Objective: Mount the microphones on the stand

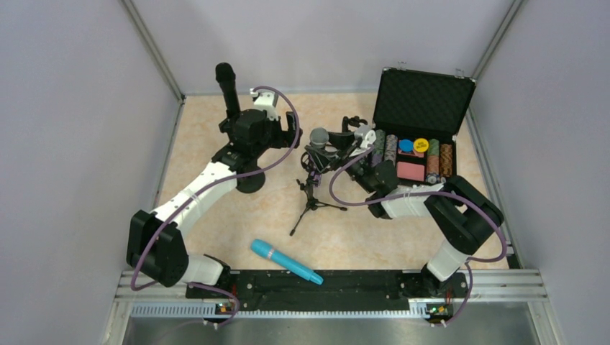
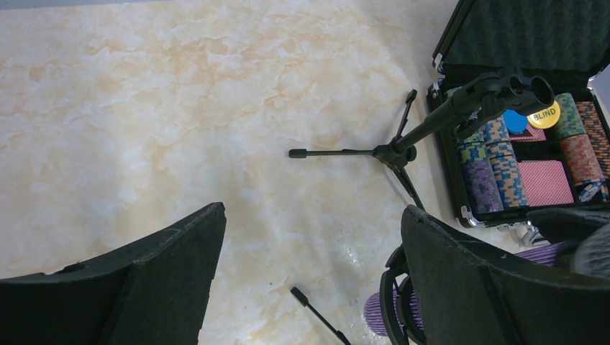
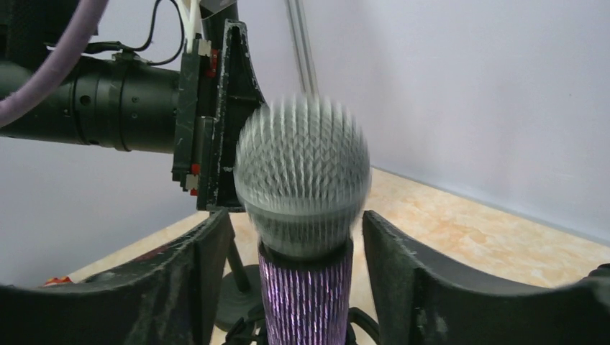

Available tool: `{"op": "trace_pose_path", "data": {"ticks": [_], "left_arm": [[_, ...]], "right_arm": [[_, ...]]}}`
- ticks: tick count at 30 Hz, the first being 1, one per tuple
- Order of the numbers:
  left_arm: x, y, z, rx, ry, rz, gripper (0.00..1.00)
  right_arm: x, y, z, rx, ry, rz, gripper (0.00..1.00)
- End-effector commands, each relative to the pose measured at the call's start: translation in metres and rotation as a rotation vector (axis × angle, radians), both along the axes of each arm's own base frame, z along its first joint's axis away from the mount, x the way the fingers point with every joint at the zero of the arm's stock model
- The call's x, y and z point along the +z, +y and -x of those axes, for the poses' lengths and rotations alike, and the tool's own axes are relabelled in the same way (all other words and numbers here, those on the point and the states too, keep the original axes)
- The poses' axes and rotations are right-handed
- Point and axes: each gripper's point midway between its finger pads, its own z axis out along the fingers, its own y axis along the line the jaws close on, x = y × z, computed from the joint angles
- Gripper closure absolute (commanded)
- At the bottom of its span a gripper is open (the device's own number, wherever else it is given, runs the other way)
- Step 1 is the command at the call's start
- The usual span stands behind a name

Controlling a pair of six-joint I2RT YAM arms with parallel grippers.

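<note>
Fingers of the right gripper flank the purple mic, its blurred silver grille just past their tips; whether they clamp it I cannot tell. The mic sits atop the tripod stand, beside the open chip case. Left gripper gapes empty over the table, near the black mic, upright above a round base. Cyan mic lies flat at the table's near edge

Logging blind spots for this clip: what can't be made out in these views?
Top view: the black microphone's lower end, hidden behind the left arm.
Right wrist view: the purple microphone has a blurred head, and the bottom edge cuts off its handle, so whether the right jaws pinch it is unclear.
Top view: the tripod stand's clip, covered by that microphone.
</note>
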Motion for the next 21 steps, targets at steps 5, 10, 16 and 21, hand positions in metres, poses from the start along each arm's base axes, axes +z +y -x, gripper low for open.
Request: {"op": "trace_pose_path", "data": {"ticks": [5, 10, 16, 21], "left_arm": [[0.012, -0.003, -0.005, -0.007, -0.037, 0.021, 0.04], [0.012, -0.003, -0.005, -0.009, -0.036, 0.021, 0.05], [0.017, 0.0, -0.006, -0.004, -0.056, 0.003, 0.05], [0.028, 0.005, -0.007, 0.009, -0.094, -0.02, 0.04]], "right_arm": [[0.025, -0.001, 0.017, 0.05, -0.055, -0.086, 0.17], [0.027, -0.007, 0.019, 0.036, -0.048, -0.1, 0.07], [0.034, -0.019, 0.025, 0.014, -0.038, -0.126, 0.01], [0.03, -0.028, 0.034, 0.012, -0.007, -0.123, 0.01]]}}
